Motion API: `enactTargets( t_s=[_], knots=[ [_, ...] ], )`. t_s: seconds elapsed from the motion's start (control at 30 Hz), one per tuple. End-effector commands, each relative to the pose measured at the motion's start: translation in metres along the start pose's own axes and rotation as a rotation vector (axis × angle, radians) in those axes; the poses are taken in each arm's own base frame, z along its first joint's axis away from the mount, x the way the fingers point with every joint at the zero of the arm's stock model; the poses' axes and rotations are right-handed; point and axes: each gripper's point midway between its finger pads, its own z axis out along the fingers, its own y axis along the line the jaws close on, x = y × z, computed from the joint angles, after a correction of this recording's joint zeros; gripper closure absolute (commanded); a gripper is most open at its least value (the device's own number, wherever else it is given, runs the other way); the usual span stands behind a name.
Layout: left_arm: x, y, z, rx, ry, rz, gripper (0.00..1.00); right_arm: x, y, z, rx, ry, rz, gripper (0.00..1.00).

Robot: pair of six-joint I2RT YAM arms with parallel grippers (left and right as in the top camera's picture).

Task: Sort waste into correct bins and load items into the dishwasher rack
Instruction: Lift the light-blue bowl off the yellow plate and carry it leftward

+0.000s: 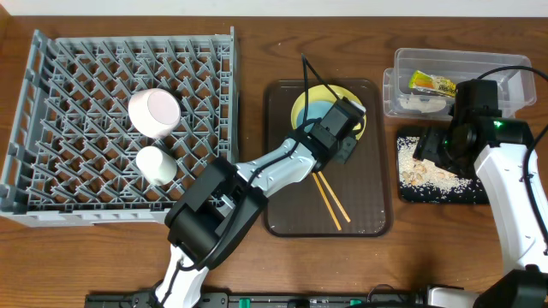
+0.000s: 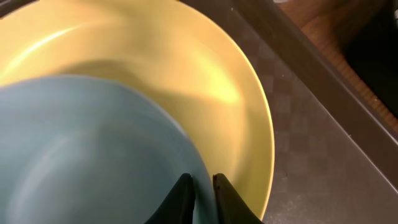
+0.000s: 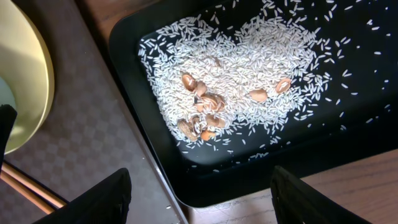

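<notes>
The rack (image 1: 51, 154) holds a cup (image 1: 154, 164). Mid-table, the left claw (image 2: 204, 198) is nearly shut, pinching the rim of the blue bowl (image 2: 81, 155) on the plate (image 2: 205, 74) (stiff, probably slick; the rim suits). The right claw (image 3: 199, 193) gapes empty above the black tray (image 3: 348, 137).

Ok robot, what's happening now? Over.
Left claw shut on light blue bowl rim, on yellow plate. Right claw open over black tray of rice. Nothing blocking.

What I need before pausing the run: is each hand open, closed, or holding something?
Left hand: closed on the light blue bowl's rim.
Right hand: open, empty, above the black tray.
</notes>
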Motion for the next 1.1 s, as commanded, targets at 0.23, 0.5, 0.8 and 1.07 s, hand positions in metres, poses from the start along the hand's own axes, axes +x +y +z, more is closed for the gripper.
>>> enactTargets(
  t_s=[0.23, 0.5, 0.8, 1.07],
  knots=[
    [-0.031, -0.002, -0.024, -0.001, -0.074, -0.005, 0.94, -0.007, -0.002, -0.007, 0.000, -0.029, -0.002, 0.30],
    [-0.058, -0.004, -0.058, 0.018, -0.148, -0.010, 0.94, -0.007, -0.002, -0.007, -0.001, -0.029, -0.002, 0.30],
    [-0.114, 0.050, -0.167, 0.002, -0.320, -0.100, 0.94, -0.007, -0.002, -0.007, -0.001, -0.029, -0.002, 0.30],
    [-0.115, 0.142, -0.213, 0.227, -0.358, -0.409, 0.94, -0.007, -0.002, -0.007, -0.001, -0.029, -0.002, 0.30]
  ],
)
